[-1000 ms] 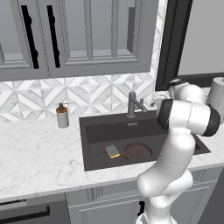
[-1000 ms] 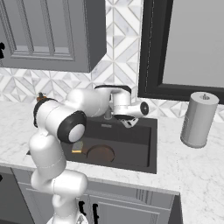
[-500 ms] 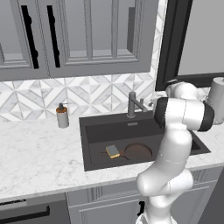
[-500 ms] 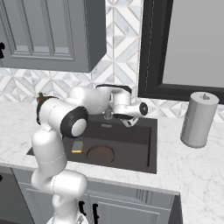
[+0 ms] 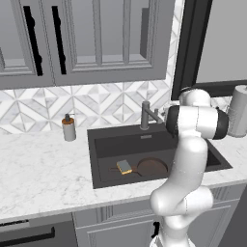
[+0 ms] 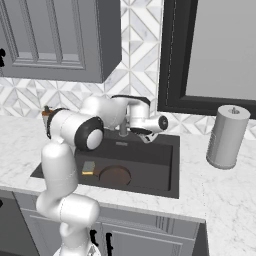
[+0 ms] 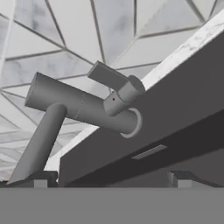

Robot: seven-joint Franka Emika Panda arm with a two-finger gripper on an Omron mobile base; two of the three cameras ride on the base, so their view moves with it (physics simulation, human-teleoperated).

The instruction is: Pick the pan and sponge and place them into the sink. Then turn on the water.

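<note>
White arm [image 5: 190,159] hides part of the sink [image 5: 103,144].

The large rectangular recessed sink [image 5: 101,144] is dark grey. In it lie a small round dark brown frying pan [image 5: 152,167] and a small rectangular sponge [image 5: 125,167], dark grey-green on top over a yellow layer. The angled metal faucet [image 7: 83,107] is plain mid-grey. The stone worktop [image 5: 43,169] is white marble with faint grey veining. The tiled backsplash [image 5: 101,106] shows a white and grey geometric triangle pattern. The panelled wall cabinets [image 5: 96,38] are grey, with black handles. The small soap dispenser bottle [image 5: 69,128] is grey with a brown cap. The upright cylindrical paper towel roll [image 6: 227,137] is pale grey.
</note>
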